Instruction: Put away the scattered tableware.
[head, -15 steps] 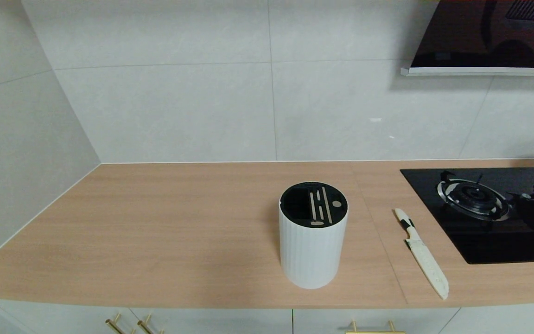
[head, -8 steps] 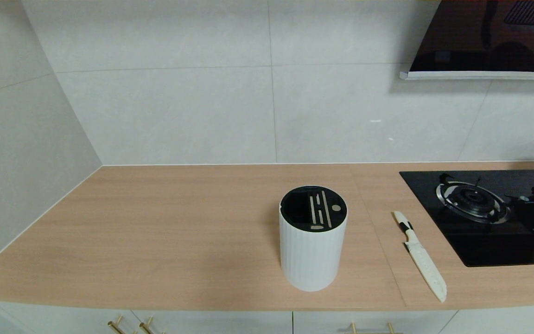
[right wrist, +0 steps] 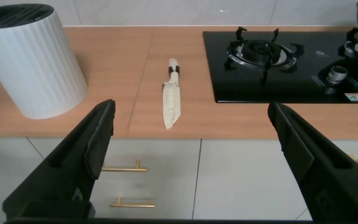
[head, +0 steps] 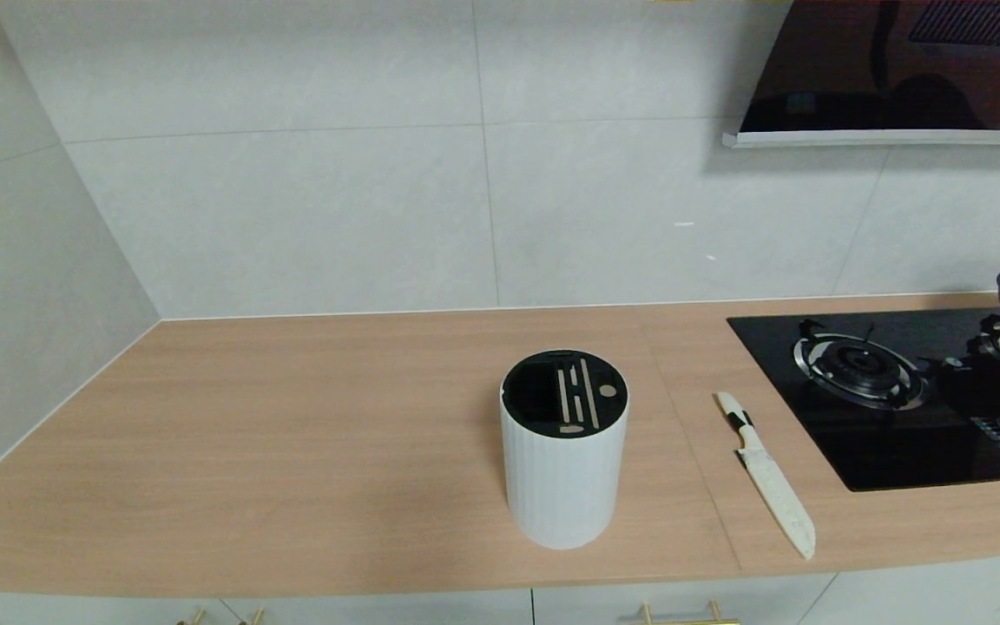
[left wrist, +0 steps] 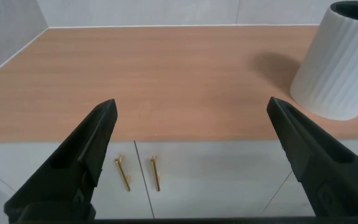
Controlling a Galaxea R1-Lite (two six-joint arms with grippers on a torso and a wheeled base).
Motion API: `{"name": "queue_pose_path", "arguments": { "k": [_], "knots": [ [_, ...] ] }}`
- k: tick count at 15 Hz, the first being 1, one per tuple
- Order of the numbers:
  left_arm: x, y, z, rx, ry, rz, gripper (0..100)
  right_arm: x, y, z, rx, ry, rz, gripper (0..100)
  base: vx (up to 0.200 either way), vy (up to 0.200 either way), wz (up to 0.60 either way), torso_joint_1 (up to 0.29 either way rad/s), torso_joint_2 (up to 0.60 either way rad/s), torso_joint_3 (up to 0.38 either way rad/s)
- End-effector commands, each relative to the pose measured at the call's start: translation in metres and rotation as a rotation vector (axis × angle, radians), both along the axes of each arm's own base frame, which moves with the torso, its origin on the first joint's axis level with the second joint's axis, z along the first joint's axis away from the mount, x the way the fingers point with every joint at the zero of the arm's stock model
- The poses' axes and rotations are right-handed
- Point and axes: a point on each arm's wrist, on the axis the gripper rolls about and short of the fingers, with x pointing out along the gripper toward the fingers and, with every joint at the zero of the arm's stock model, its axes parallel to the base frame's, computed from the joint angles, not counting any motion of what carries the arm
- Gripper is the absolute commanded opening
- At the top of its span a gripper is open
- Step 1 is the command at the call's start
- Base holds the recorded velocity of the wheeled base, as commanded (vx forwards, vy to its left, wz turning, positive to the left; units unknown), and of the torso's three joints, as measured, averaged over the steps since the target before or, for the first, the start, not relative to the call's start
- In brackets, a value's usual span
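Across the middle of the head view: wooden counter (head: 292, 434). At centre, upright: white ribbed holder (head: 563, 469) with black slotted top. Right of it, apart, lying flat: pale knife (head: 765, 473), blade toward the lower edge. Far right: black stove (head: 899, 451). In front of the counter: left gripper (left wrist: 191, 106) and right gripper (right wrist: 191, 107), fingers spread wide, holding nothing.
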Motion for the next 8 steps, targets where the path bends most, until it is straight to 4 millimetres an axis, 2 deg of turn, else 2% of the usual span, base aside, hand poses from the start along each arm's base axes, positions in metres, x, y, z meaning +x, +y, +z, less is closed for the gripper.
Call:
{"name": "queue_pose_path", "arguments": {
  "k": [1, 8],
  "knots": [
    [0.0001, 0.0000, -0.0001, 0.000, 0.001, 0.000, 100, 0.0001, 0.0000, 0.0000, -0.002, 0.001, 0.001, 100, 0.000, 0.000, 0.00, 0.000, 0.00, 0.000],
    [0.0001, 0.0000, -0.0001, 0.001, 0.001, 0.000, 100, 0.0001, 0.0001, 0.0000, -0.014, 0.001, 0.005, 100, 0.000, 0.000, 0.00, 0.000, 0.00, 0.000]
  ]
}}
